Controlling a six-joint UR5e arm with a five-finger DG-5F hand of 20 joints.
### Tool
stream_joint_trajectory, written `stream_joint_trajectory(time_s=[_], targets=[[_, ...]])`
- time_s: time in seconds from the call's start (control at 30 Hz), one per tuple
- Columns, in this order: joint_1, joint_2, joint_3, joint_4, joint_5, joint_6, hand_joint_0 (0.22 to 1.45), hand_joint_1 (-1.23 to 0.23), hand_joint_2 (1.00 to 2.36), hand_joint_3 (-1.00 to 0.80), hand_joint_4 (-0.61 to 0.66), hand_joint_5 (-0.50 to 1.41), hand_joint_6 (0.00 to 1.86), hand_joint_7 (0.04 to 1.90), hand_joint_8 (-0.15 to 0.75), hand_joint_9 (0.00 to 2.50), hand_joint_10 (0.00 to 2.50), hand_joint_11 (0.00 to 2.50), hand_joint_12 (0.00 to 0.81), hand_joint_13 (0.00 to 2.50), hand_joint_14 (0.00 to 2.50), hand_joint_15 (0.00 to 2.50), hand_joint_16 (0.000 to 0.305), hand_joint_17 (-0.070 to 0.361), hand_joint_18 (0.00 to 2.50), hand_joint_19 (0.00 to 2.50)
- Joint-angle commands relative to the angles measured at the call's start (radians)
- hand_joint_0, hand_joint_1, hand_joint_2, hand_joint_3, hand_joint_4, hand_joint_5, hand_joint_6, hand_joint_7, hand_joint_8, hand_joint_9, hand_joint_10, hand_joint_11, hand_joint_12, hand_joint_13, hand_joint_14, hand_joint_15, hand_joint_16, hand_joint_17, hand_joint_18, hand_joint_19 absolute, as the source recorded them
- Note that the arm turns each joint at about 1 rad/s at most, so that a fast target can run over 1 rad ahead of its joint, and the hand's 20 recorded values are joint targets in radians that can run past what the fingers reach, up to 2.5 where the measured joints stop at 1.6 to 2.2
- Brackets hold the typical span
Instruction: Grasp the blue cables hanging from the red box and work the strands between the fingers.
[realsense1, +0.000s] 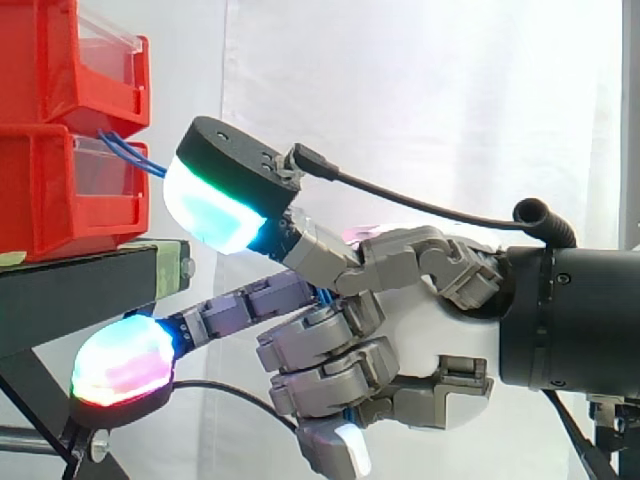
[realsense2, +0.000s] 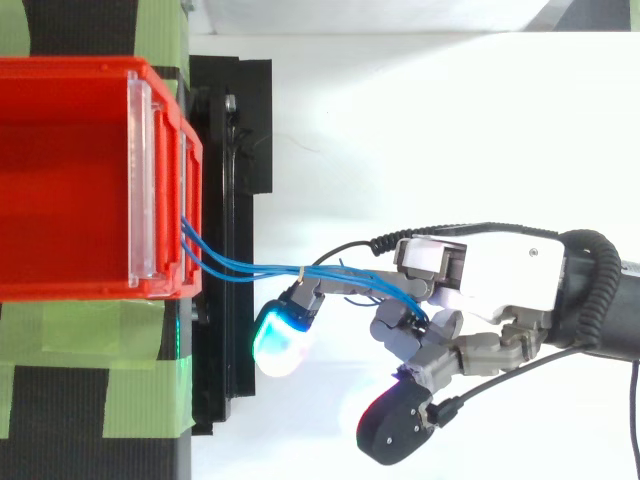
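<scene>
Thin blue cables (realsense2: 250, 268) leave the front of the red bin (realsense2: 165, 100) and run right, fairly taut, into my hand (realsense2: 510, 270). A small tie binds the strands midway. In the side view the cables (realsense1: 130, 152) emerge between the two stacked red bins (realsense1: 50, 200). My hand (realsense1: 440, 330) reaches in from the right, just off the stand's edge. Several of its fingers are curled with the blue strands threaded between them. One glowing fingertip (realsense1: 215, 200) points up toward the bins, and another (realsense1: 120, 360) stretches low under the stand's edge.
The bins rest on a black stand (realsense1: 80, 285) with green tape strips (realsense2: 140, 390) on top. A clear panel (realsense2: 145, 180) closes the bin's front. A white curtain hangs behind, and open space lies to the right of the stand.
</scene>
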Motion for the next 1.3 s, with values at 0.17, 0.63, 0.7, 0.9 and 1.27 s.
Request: stream_joint_trajectory(time_s=[0.17, 0.63, 0.7, 0.9, 1.27], targets=[[0.0, 0.0, 0.0, 0.0, 0.0, 0.0, 0.77, -0.56, 1.0, -0.98, 0.29, 0.08, 0.01, 1.14, 0.561, 1.34, 2.5, 2.5, 0.686, 1.71, 2.5, 1.92, 0.204, 0.153, 1.96, 0.71], [0.0, 0.0, 0.0, 0.0, 0.0, 0.0, 0.77, -0.56, 1.0, -0.98, 0.28, 0.08, 0.01, 1.13, 0.552, 1.34, 2.5, 2.5, 0.682, 1.71, 2.5, 1.92, 0.205, 0.154, 1.96, 0.7], [0.0, 0.0, 0.0, 0.0, 0.0, 0.0, 0.77, -0.56, 1.0, -0.98, 0.28, 0.08, 0.01, 1.14, 0.553, 1.34, 2.5, 2.5, 0.681, 1.71, 2.5, 1.92, 0.205, 0.154, 1.96, 0.7], [0.0, 0.0, 0.0, 0.0, 0.0, 0.0, 0.77, -0.56, 1.0, -0.98, 0.28, 0.08, 0.01, 1.14, 0.553, 1.34, 2.5, 2.5, 0.681, 1.71, 2.5, 1.92, 0.205, 0.154, 1.96, 0.7], [0.0, 0.0, 0.0, 0.0, 0.0, 0.0, 0.77, -0.56, 1.0, -0.97, 0.28, 0.08, 0.01, 1.14, 0.551, 1.33, 2.5, 2.5, 0.683, 1.71, 2.5, 1.92, 0.202, 0.152, 1.96, 0.71]])
